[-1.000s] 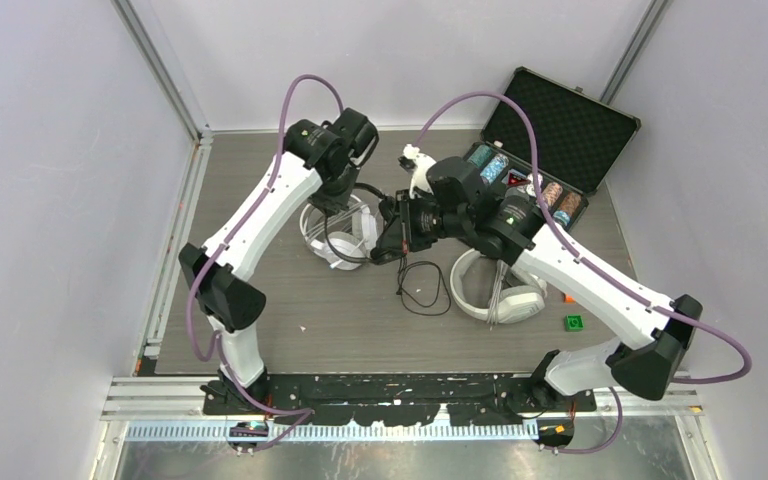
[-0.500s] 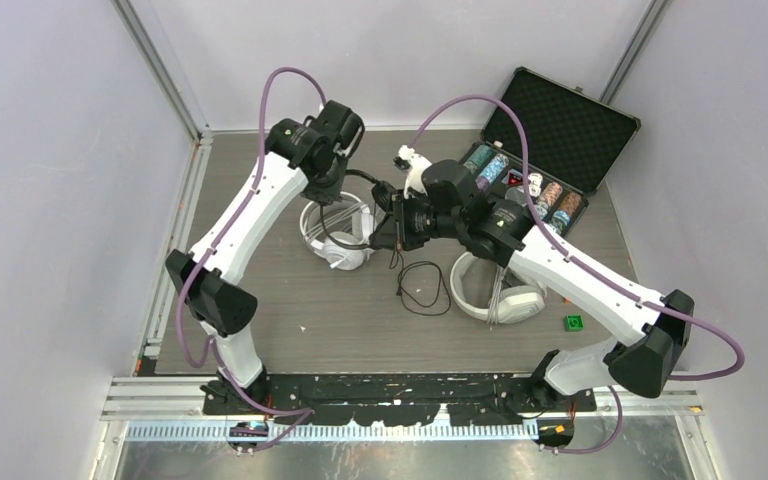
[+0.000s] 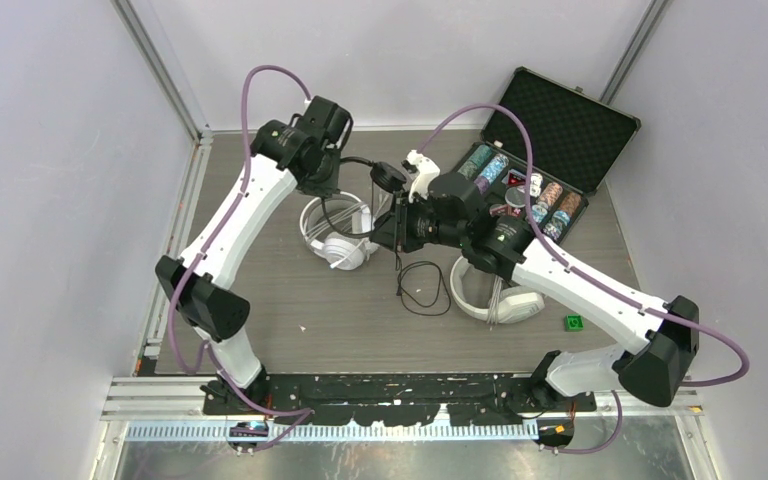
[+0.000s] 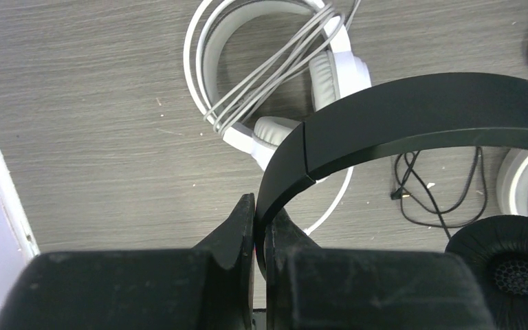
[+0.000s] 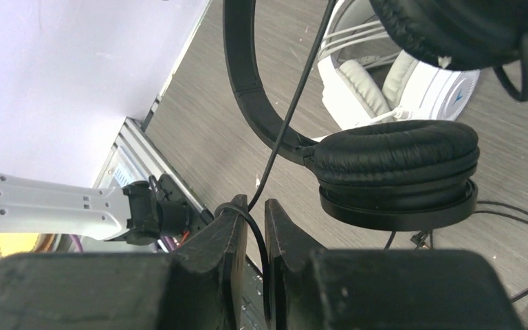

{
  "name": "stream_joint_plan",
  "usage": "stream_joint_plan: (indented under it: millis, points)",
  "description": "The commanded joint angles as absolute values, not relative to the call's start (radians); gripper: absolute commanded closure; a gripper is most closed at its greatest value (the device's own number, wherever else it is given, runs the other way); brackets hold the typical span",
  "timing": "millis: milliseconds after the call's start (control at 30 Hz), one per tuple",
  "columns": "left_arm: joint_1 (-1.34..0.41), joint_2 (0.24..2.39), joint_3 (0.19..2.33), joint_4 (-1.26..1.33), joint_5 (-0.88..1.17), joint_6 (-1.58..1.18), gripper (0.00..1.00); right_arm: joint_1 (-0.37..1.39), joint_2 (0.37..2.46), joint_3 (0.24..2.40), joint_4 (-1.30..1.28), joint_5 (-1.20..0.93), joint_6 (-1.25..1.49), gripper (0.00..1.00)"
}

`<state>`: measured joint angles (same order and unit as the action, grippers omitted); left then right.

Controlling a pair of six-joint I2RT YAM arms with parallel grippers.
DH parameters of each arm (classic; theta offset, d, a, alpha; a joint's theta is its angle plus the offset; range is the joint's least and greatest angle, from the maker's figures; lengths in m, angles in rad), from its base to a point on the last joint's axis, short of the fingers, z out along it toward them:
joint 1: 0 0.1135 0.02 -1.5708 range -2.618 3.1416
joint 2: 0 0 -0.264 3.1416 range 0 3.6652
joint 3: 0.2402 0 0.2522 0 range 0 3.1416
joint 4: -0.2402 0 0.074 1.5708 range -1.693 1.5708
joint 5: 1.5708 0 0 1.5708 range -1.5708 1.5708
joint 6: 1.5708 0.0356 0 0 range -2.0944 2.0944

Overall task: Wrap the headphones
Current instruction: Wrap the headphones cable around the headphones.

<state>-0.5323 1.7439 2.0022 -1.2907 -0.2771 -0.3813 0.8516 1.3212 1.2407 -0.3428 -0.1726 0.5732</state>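
The black headset hangs above the table, and my left gripper is shut on the middle of its headband. One black ear cup floats just ahead of my right gripper. That gripper's jaws stand a little open, and the headset's black cable runs loosely through the gap. From above, the left gripper and right gripper are close together at mid-table, with the black cup between them. One white headset with bundled cable lies below them. Another white headset lies to the right.
A loose black cable coil lies on the table between the two white headsets. The open black case of poker chips stands at the back right. A small green block sits near the right arm. Walls enclose the table on three sides.
My left arm has carried the black headset slightly back. The right jaws have parted from shut, so the cable now sits loose between them.
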Motion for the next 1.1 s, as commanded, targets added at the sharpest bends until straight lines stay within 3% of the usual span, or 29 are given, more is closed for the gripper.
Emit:
stream_joint_plan:
  millis: [0,200,467,600,800,967,1067]
  points:
    - [-0.518,1.665,1.999,-1.172,-0.255,-0.439,1.0,0.867,1.26,1.217,-0.241,-0.089,0.528,0.79]
    - [-0.511,1.634,1.958,-1.137,-0.182,-0.46,1.0,0.866,1.243,1.19,-0.21,-0.026,0.489,0.72]
    - [-0.493,1.608,1.932,-1.1,-0.109,-0.493,1.0,0.869,1.215,1.134,-0.159,-0.004,0.48,0.72]
    - [-0.482,1.604,1.928,-1.088,-0.072,-0.503,1.0,0.872,1.215,1.124,-0.173,-0.003,0.462,0.66]
    - [-0.48,1.59,1.904,-1.084,-0.058,-0.503,1.0,0.874,1.189,1.076,-0.116,0.097,0.426,0.74]
    - [-0.477,1.572,1.902,-1.096,-0.107,-0.485,1.0,0.874,1.173,1.056,-0.101,0.112,0.426,0.68]
    - [-0.476,1.564,1.892,-1.095,-0.111,-0.47,1.0,0.874,1.177,1.048,-0.089,0.119,0.429,0.71]
